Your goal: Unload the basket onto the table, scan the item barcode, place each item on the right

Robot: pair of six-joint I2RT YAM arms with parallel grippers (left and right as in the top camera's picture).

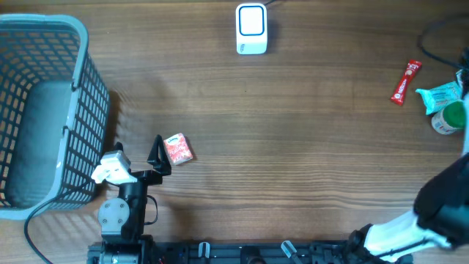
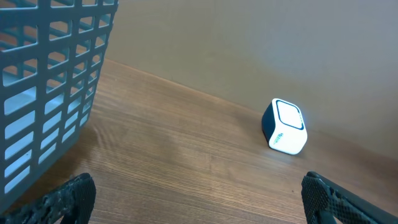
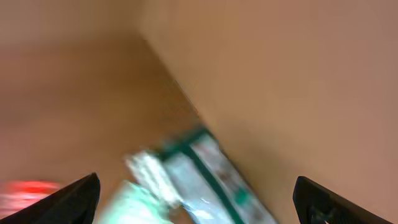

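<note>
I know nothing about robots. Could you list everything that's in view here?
table: 1, brown wood, under everything
basket: 1, grey-blue, far left
scanner: 1, white with blue face, far edge, centre
box: 1, red, beside the left gripper
bar: 1, red wrapper, far right
packet: 1, teal, right edge
container: 1, white with green lid, beside the packet
cable: 1, dark, far right corner
left gripper: 1, black, open, near left
right gripper: 1, black, open, right side

We see wide bare table across the middle, room to pass; the big basket blocks nine o'clock; the white scanner stands at twelve; snack packs crowd three o'clock; a small red box lies at eight.
</note>
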